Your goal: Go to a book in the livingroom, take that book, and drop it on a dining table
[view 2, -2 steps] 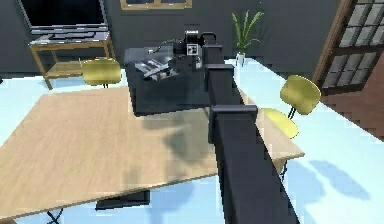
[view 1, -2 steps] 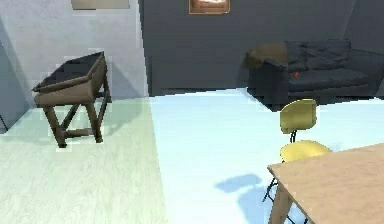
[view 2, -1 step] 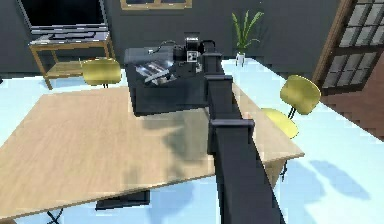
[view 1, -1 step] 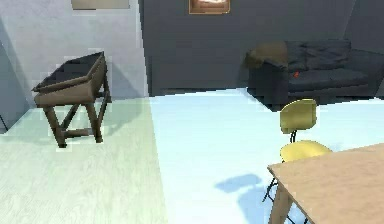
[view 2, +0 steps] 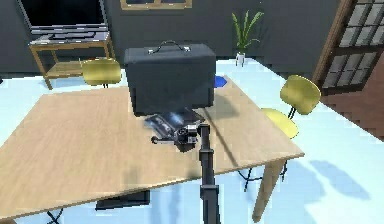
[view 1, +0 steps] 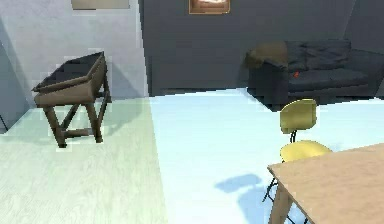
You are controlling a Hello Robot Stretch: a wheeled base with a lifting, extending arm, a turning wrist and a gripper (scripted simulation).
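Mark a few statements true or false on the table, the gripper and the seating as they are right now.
1. A dark case with a handle stands on the wooden table. True.
2. The gripper has only bare floor behind it. False: the tabletop and a dark flat thing lie at it, so I cannot tell whether it holds anything.
3. The chair at the arm side view's right is red. False: that chair is yellow.
4. A dark sofa stands by the far wall in the forward view. True.
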